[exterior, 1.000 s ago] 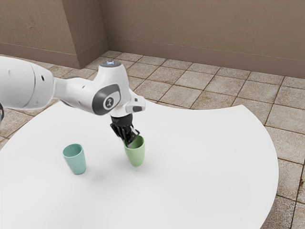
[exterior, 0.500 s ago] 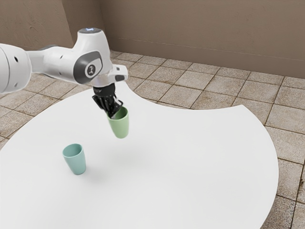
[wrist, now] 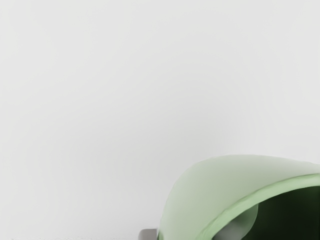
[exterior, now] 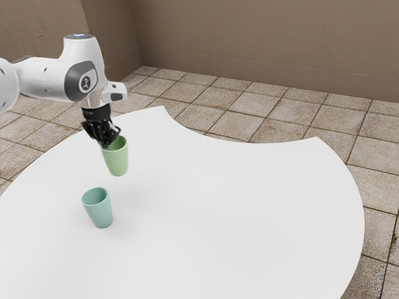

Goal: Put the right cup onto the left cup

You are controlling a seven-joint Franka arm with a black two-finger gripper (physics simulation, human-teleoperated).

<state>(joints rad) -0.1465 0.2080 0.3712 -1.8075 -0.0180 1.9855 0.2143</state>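
Surface: white tabletop (exterior: 249, 212) with curved edges, brown wall (exterior: 262, 37) behind.
Teal tapered cup (exterior: 100, 212): upright on the tabletop, inboard of the rounded edge toward the exterior view's left; mouth up, so able to receive.
Green tapered cup (exterior: 116, 158): raised, mouth up, between the teal cup and the far corner beside the concave edge.
Gripper (exterior: 108, 143): pinching the green cup's wall at the rim, presumably to leave its base free for nesting.
Next step: likely centring, then lowering.
Risk: off-centre contact could tip the teal cup.
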